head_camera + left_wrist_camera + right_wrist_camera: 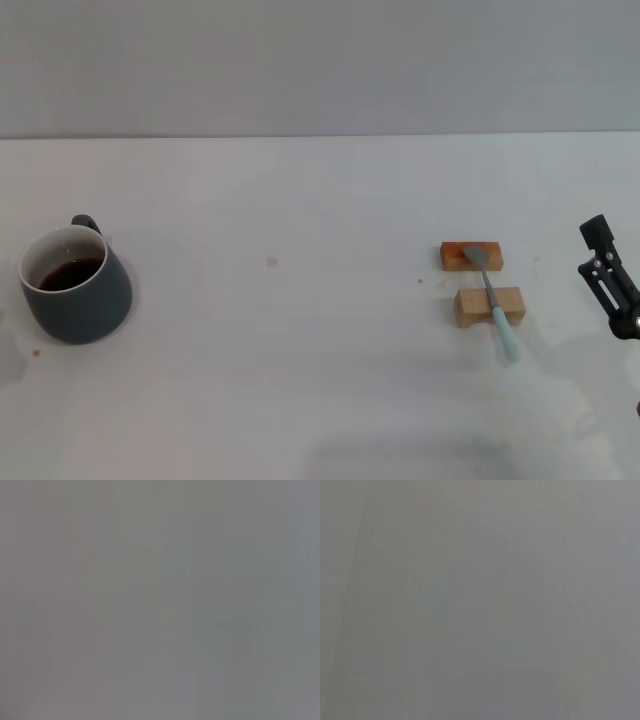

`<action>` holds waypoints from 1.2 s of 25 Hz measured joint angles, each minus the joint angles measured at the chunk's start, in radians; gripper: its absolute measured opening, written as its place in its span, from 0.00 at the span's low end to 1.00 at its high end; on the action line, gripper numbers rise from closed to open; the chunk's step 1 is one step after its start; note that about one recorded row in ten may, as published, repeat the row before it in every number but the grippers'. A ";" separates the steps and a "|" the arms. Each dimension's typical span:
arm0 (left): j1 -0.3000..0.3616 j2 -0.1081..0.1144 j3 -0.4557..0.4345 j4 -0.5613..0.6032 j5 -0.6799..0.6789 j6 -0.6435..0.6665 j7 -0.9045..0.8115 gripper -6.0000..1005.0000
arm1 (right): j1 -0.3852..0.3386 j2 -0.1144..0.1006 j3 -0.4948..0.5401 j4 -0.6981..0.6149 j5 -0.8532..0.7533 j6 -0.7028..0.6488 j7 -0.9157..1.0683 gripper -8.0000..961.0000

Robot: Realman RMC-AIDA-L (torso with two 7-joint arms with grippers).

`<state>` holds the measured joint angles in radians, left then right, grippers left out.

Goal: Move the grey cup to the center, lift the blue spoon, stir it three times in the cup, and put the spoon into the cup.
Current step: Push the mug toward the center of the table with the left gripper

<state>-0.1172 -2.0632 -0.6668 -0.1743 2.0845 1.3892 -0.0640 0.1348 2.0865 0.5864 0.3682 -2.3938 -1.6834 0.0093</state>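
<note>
The grey cup (76,286) stands upright at the far left of the white table, dark brown liquid inside, its handle pointing to the back. The blue spoon (492,298) lies at the right across two small wooden blocks, its metal bowl on the far block and its pale blue handle pointing to the front. My right gripper (607,272) shows at the right edge, to the right of the spoon and apart from it. My left gripper is out of view. Both wrist views show only flat grey.
The far wooden block (471,256) is reddish-brown and the near block (488,306) is pale. The white table (300,330) runs back to a grey wall. A small speck (271,262) marks the table's middle.
</note>
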 joint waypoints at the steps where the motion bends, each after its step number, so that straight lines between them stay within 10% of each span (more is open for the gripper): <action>1: -0.013 0.000 0.000 0.012 0.000 -0.012 0.000 0.19 | 0.002 0.000 -0.002 0.002 0.000 0.001 0.000 0.85; 8: -0.109 0.006 -0.033 0.133 -0.001 -0.089 -0.011 0.00 | 0.006 0.001 -0.013 0.029 -0.001 -0.005 0.000 0.85; 30: -0.191 0.005 0.009 0.182 0.019 -0.193 -0.014 0.00 | 0.033 0.000 -0.020 0.049 0.001 0.003 0.000 0.85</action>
<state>-0.3082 -2.0585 -0.6580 0.0072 2.1038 1.1961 -0.0779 0.1674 2.0869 0.5660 0.4173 -2.3929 -1.6806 0.0091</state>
